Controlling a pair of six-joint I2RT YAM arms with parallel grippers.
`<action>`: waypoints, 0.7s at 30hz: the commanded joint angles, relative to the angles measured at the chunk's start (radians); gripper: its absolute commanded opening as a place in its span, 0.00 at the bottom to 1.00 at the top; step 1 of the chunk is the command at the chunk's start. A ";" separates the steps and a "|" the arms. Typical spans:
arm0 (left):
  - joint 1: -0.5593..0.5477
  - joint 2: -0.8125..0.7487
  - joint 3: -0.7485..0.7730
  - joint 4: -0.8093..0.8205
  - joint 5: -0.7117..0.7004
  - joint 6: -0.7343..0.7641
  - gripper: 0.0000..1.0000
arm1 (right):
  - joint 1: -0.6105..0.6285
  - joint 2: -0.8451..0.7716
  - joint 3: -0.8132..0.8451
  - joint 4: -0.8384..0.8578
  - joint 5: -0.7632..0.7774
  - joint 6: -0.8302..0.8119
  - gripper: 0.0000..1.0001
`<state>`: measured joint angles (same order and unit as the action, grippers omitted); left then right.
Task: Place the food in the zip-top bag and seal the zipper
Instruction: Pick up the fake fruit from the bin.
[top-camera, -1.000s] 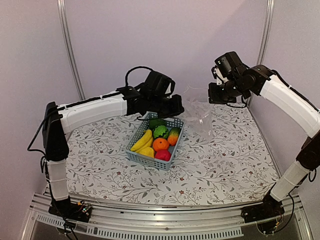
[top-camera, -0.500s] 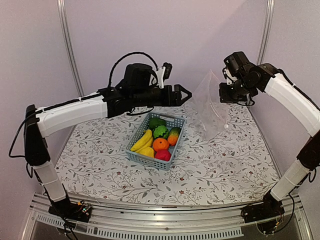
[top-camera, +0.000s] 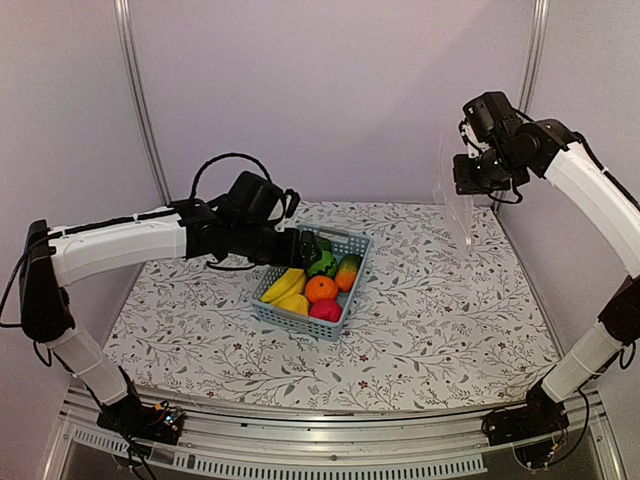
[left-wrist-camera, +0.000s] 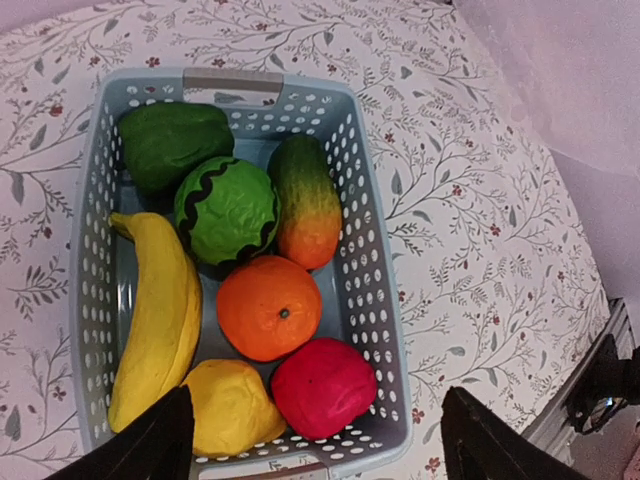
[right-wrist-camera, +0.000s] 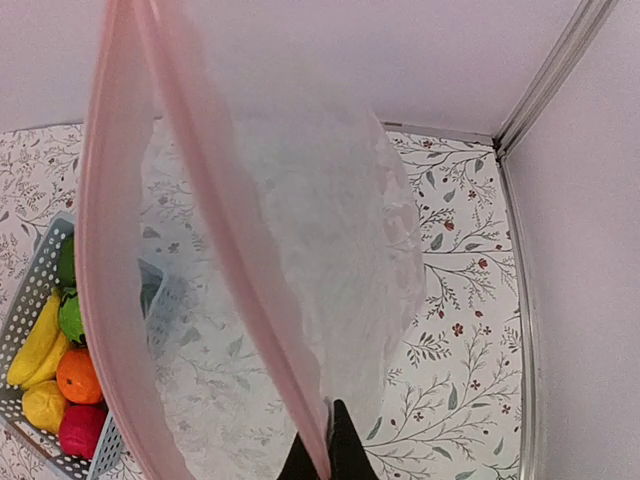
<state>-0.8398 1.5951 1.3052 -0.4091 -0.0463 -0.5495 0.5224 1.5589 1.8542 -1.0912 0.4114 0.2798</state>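
Note:
The food fills a blue-grey basket (top-camera: 296, 322): banana (left-wrist-camera: 155, 320), orange (left-wrist-camera: 270, 307), red apple (left-wrist-camera: 322, 387), striped melon (left-wrist-camera: 228, 210), green pepper (left-wrist-camera: 175, 140), mango (left-wrist-camera: 307, 200) and a yellow piece (left-wrist-camera: 230, 405). My left gripper (top-camera: 300, 247) hovers over the basket, open and holding nothing; in the left wrist view the left gripper (left-wrist-camera: 320, 452) spans the apple's end. High at the right, my right gripper (top-camera: 470, 178) is shut on the zip-top bag (top-camera: 458, 205), which hangs clear of the table. In the right wrist view the right gripper (right-wrist-camera: 326, 455) pinches the pink zipper (right-wrist-camera: 210, 230), and the mouth gapes.
The basket (left-wrist-camera: 365, 300) stands mid-table on the floral cloth (top-camera: 430, 320). Purple walls and metal posts (top-camera: 140, 100) close in the back and sides. The table's right edge (left-wrist-camera: 600, 330) shows in the left wrist view.
My left gripper opened, left the bag and swung down and left to the basket. My right gripper lifted the bag higher and to the right, off the table.

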 joint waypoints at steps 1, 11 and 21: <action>0.047 0.063 0.032 -0.193 0.000 -0.038 0.85 | 0.001 0.024 -0.172 0.109 -0.178 -0.061 0.00; 0.158 0.213 0.167 -0.279 0.119 0.157 0.67 | 0.009 0.076 -0.347 0.210 -0.452 -0.072 0.00; 0.160 0.408 0.354 -0.373 -0.003 0.337 0.56 | 0.008 0.110 -0.306 0.193 -0.511 -0.105 0.00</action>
<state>-0.6796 1.9465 1.5951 -0.7090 0.0265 -0.3241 0.5293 1.6451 1.5139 -0.9096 -0.0486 0.1959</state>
